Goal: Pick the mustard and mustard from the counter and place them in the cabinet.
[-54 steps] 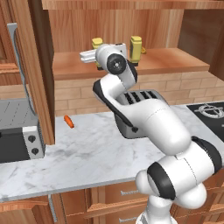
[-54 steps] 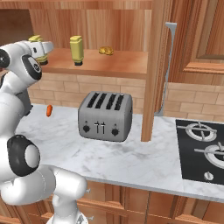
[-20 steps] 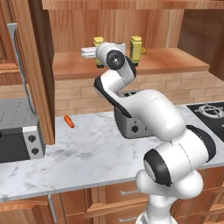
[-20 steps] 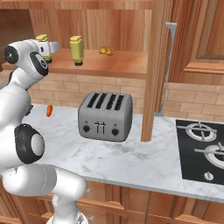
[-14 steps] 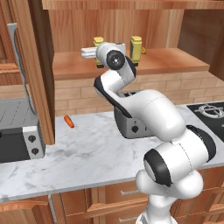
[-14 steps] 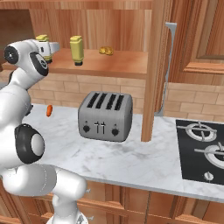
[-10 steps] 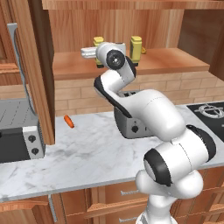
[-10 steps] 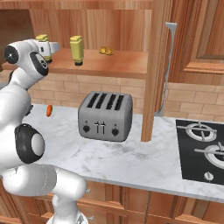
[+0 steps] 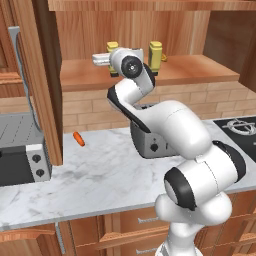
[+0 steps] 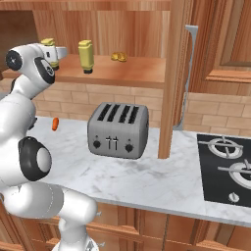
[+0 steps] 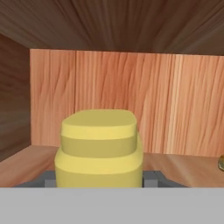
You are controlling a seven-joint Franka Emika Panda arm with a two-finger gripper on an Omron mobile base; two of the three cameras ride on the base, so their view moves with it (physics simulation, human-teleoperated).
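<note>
One mustard bottle (image 11: 99, 148) sits pinched in the gripper (image 9: 111, 59), its yellow cap close before the hand camera, inside the cabinet (image 9: 195, 75) at the left part of the wide shelf; in the right base view this held bottle (image 10: 48, 49) pokes up just behind the white hand, and whether its base touches the shelf cannot be told; the second mustard bottle (image 9: 155, 55) stands upright on the same shelf, to the right of the first and apart from it, also seen in the right base view (image 10: 86, 56); further right on the shelf lies a low yellow-brown lump (image 10: 117, 57); the cabinet's tall door (image 9: 37, 75) stands open at the left; below, the marbled counter (image 9: 100, 175) carries a grey four-slot toaster (image 10: 117, 130) under the shelf, a small orange carrot (image 9: 78, 138) near the wall to the left, and a dark appliance (image 9: 20, 155) at the far left; a gas hob (image 10: 228, 169) lies at the right end of the counter.
</note>
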